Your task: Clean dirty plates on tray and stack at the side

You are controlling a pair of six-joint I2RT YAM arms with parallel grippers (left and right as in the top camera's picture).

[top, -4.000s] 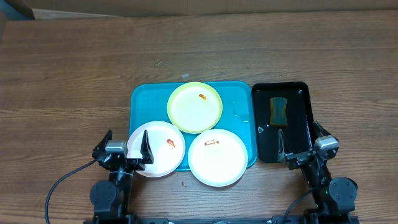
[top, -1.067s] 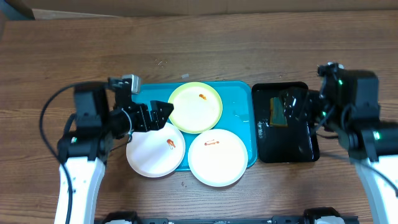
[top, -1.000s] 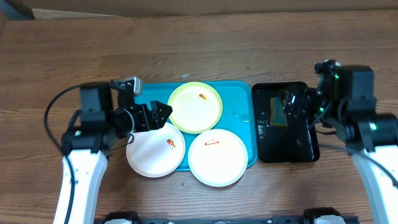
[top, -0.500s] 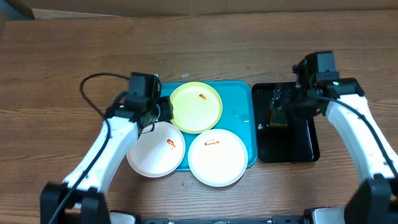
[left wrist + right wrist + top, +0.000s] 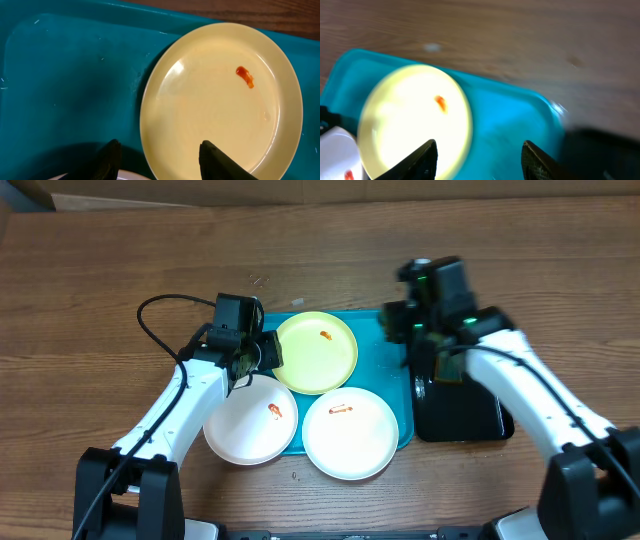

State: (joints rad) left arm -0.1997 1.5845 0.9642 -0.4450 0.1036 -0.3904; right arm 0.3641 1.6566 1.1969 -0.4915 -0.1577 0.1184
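Observation:
The yellow-green plate (image 5: 315, 352) with a red smear lies at the back of the turquoise tray (image 5: 385, 385). Two white plates with smears lie in front, one on the left (image 5: 250, 420) and one on the right (image 5: 350, 433). My left gripper (image 5: 262, 352) is open and empty, its fingers (image 5: 160, 160) on either side of the left rim of the yellow-green plate (image 5: 220, 100). My right gripper (image 5: 400, 325) is open and empty (image 5: 480, 160), held above the tray's back right part (image 5: 510, 120), beside the yellow-green plate (image 5: 415, 115). The right wrist view is blurred.
A smaller black tray (image 5: 460, 415) stands right of the turquoise tray, partly under my right arm. The left white plate overhangs the tray's front left rim. Wooden table surrounds both trays.
My right arm has swung left from over the black tray to the turquoise tray's back right corner. My left gripper has moved from over the left white plate to the yellow-green plate's left rim. The plates have not moved.

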